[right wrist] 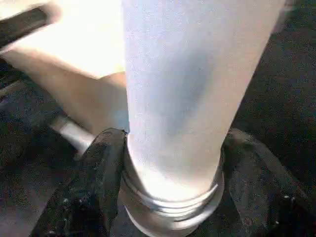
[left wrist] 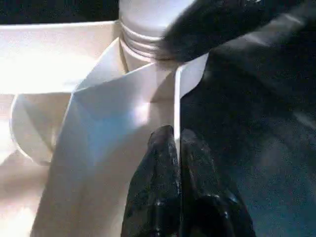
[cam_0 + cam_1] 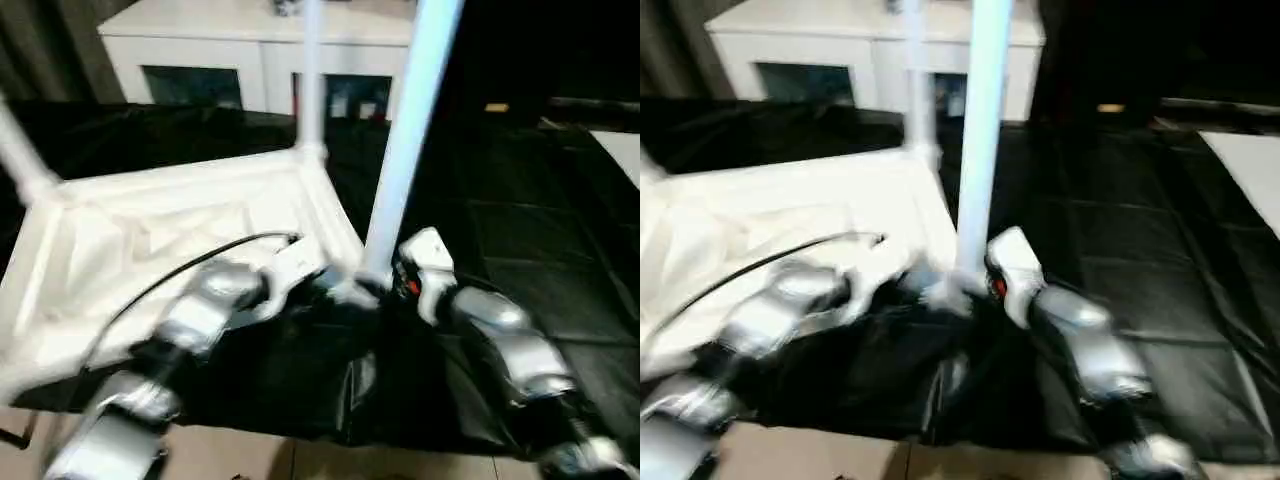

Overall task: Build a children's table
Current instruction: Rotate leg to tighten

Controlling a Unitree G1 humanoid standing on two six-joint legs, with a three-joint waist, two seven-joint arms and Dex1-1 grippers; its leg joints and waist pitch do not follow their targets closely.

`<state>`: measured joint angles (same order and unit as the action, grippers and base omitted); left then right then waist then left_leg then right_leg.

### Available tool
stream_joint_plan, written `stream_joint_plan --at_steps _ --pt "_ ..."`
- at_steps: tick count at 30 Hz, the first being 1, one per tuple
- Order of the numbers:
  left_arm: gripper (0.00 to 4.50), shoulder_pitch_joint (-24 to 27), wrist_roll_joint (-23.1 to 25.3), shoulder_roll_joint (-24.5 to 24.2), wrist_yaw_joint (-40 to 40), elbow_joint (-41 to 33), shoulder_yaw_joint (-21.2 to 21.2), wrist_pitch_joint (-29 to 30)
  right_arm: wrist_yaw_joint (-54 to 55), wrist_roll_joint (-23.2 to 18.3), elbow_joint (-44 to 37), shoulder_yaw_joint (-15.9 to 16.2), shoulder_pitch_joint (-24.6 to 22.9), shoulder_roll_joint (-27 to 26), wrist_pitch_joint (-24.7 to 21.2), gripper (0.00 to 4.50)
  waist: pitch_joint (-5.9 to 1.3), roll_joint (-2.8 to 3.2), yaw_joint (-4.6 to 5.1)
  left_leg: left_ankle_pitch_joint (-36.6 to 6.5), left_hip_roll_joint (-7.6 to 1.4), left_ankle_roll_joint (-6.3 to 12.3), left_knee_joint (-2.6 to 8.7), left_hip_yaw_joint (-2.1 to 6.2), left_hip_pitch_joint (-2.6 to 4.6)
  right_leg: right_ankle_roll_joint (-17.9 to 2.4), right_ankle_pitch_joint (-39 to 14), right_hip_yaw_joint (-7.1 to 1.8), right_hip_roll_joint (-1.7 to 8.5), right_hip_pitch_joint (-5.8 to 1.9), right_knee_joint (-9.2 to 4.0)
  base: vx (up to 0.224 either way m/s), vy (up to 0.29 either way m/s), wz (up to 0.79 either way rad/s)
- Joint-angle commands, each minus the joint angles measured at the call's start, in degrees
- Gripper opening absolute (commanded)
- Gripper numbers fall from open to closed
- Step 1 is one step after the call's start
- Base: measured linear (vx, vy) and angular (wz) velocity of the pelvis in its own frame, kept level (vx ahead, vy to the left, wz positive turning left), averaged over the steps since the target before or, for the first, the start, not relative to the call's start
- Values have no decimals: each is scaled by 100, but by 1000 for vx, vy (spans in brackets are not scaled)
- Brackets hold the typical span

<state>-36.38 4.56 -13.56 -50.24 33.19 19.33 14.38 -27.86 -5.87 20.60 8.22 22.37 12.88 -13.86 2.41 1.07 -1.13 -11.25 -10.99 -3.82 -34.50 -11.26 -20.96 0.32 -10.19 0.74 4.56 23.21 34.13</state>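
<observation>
- Right gripper (image 1: 170, 197) is clamped around the near leg (image 3: 405, 150) at its threaded base.
- Left gripper (image 2: 176, 143) is pinched shut on the table top's (image 3: 150, 230) corner rim.
- Black sheet (image 3: 540, 250) lies open rightward.

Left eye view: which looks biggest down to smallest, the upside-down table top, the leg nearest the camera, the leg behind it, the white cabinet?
1. Table top.
2. White cabinet.
3. Near leg, though its closeness enlarges it.
4. Far leg.

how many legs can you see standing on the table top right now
3. One leg rises at the far left corner, one leg at the far right corner, and one leg at the near right corner, held by the right gripper. A fourth may be out of frame.
</observation>
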Motion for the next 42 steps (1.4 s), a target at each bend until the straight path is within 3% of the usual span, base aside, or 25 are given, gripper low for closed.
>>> stream_joint_plan --at_steps 1,4,6,10,13,17,19,22,23,29,30,32,33,35,36,42 --pt "0 -165 71 184 635 334 -144 148 954 281 449 -274 13 -123 -371 269 -312 -57 32 -1399 -124 -40 466 81 70 -1098 -1644 -121 216 -190 -427 0 0 0" --pt "0 -475 97 537 1361 799 -292 263 1751 349 782 -425 164 -517 -538 268 -337 -54 36 -1278 -111 10 451 91 48 -1114 -1363 -119 224 -232 -410 0 0 0" --pt "0 -731 114 799 1953 1162 -422 328 2320 326 1099 -569 349 -789 -615 268 -344 -46 57 -1212 -91 30 431 73 58 -1183 -1207 -125 214 -210 -414 0 0 0" --pt "0 -1128 196 1154 2586 1758 -552 183 3319 378 1637 -867 762 -1159 -525 267 -375 -41 47 -938 -86 142 412 71 41 -1278 -671 -115 212 -259 -372 0 0 0" --pt "0 -1183 213 1181 2578 1827 -519 78 3230 353 1752 -858 901 -1206 -370 267 -377 -39 30 -848 -90 254 410 74 27 -1354 -431 -103 224 -285 -356 0 0 0" --pt "0 -1147 242 1105 2474 1834 -448 -45 2796 164 1578 -865 891 -1280 -89 267 -362 -46 26 -985 -102 329 413 65 41 -1371 -587 -99 235 -281 -379 0 0 0" --pt "0 -1123 279 1056 2447 1860 -409 -118 2643 169 1414 -794 835 -1249 97 337 -357 -42 22 -1057 -119 317 426 73 45 -1351 -736 -100 242 -276 -388 0 0 0" --pt "0 -1055 311 966 2361 1846 -387 -207 2428 181 1071 -712 710 -1121 217 359 -355 -65 6 -957 -109 360 426 78 11 -1325 -604 -99 237 -305 -368 0 0 0" --pt "0 -1030 316 938 2328 1824 -381 -227 2377 194 980 -698 680 -1066 197 371 -362 -79 47 -874 -102 364 431 90 -25 -1299 -549 -89 238 -333 -352 0 0 0" --pt "0 -777 350 687 1827 1418 -244 -319 1264 10 293 -535 346 -520 -120 381 -366 -71 49 -692 -121 602 392 71 -8 -1452 -285 -94 234 -322 -328 0 0 0" --pt "0 -571 313 482 1268 1100 -85 -390 344 -133 -112 -300 76 -50 -148 381 -359 -31 28 -789 -137 641 399 81 10 -1493 -372 -85 240 -328 -340 0 0 0" --pt "0 -444 266 344 924 914 10 -424 -222 -313 -387 -225 -101 221 -167 381 -337 -59 8 -875 -162 671 404 65 8 -1489 -384 -108 237 -310 -352 0 0 0" --pt "0 -296 151 175 371 691 128 -586 -788 -460 -633 -114 -257 498 -107 381 -347 -55 4 -890 -158 660 399 61 15 -1507 -406 -105 237 -308 -349 0 0 0" --pt "0 -194 71 56 5 534 198 -662 -1168 -529 -783 -24 -361 697 -54 381 -325 -40 -18 -1043 -171 624 416 66 8 -1508 -583 -110 236 -300 -371 0 0 0" --pt "0 0 -104 -186 -671 196 341 -798 -1693 -561 -947 123 -504 1003 72 381 -322 -27 -33 -1199 -187 531 434 73 33 -1499 -834 -108 250 -279 -387 0 0 0" --pt "0 279 -334 -583 -1498 -457 477 -646 -2216 -426 -1005 315 -522 1340 205 381 -305 -11 -103 -1400 -216 279 472 60 97 -1455 -1036 -122 241 -209 -378 0 0 0"
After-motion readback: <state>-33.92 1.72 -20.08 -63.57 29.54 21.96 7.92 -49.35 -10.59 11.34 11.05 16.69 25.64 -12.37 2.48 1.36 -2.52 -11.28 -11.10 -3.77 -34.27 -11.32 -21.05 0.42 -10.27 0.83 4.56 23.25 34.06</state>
